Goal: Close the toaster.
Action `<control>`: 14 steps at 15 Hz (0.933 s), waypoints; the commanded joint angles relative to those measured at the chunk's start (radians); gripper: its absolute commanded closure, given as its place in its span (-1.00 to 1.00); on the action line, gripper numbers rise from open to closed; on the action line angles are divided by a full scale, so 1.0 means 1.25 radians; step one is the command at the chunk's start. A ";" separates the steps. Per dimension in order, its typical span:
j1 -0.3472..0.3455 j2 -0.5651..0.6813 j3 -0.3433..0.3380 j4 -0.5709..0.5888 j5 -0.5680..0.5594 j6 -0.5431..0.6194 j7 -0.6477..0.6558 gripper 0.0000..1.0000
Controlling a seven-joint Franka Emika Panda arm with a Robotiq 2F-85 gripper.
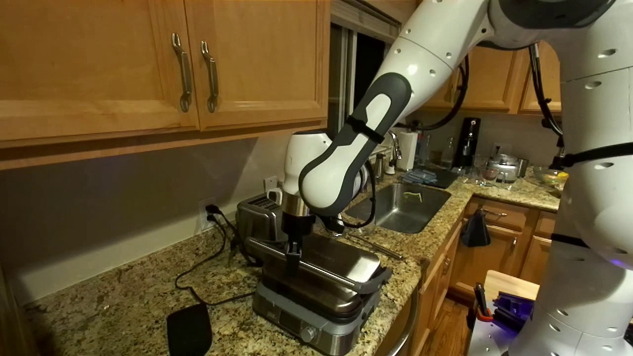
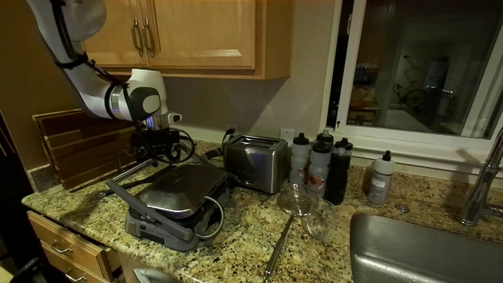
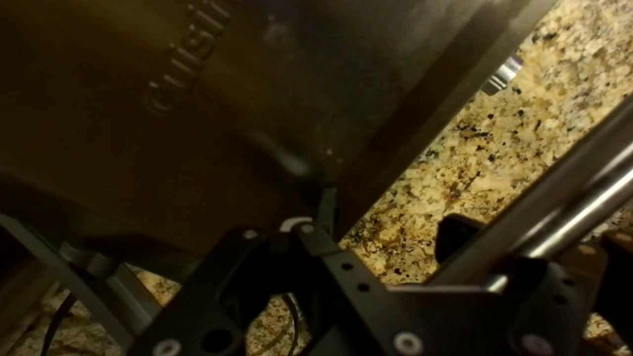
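Note:
The toaster is a wide silver-grey clamshell grill point(image 1: 321, 291) on the granite counter; it also shows in the other views point(image 2: 180, 188) point(image 3: 207, 138). Its lid lies low, about level over the base, in both exterior views. Any small gap between the plates is hard to tell. Its bar handle point(image 1: 326, 272) stands out along the front. My gripper point(image 1: 293, 259) points down at the handle, one finger in front of the bar. In the wrist view the gripper's fingers point(image 3: 388, 222) stand apart, with the handle bar point(image 3: 539, 207) crossing the right finger. Nothing is held between the fingers.
A boxy steel slot toaster point(image 2: 255, 163) stands behind the grill near the wall. Glasses point(image 2: 320, 220), several bottles point(image 2: 318, 169) and metal tongs point(image 2: 279, 247) are beside it. A power cord point(image 1: 190, 289) and a black pad point(image 1: 189, 330) lie on the counter. Cabinets point(image 1: 257, 59) hang above.

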 commanded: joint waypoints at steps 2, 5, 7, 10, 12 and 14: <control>-0.011 -0.066 -0.041 -0.051 -0.059 0.031 -0.005 -0.83; -0.014 -0.034 -0.051 -0.039 -0.064 0.032 -0.002 -1.00; -0.015 -0.009 -0.054 -0.029 -0.065 0.027 -0.007 -1.00; -0.009 0.000 -0.054 -0.021 -0.074 0.020 0.000 -1.00; 0.000 -0.004 -0.050 -0.016 -0.087 0.018 0.004 -1.00; 0.014 -0.014 -0.049 -0.017 -0.113 0.023 0.014 -1.00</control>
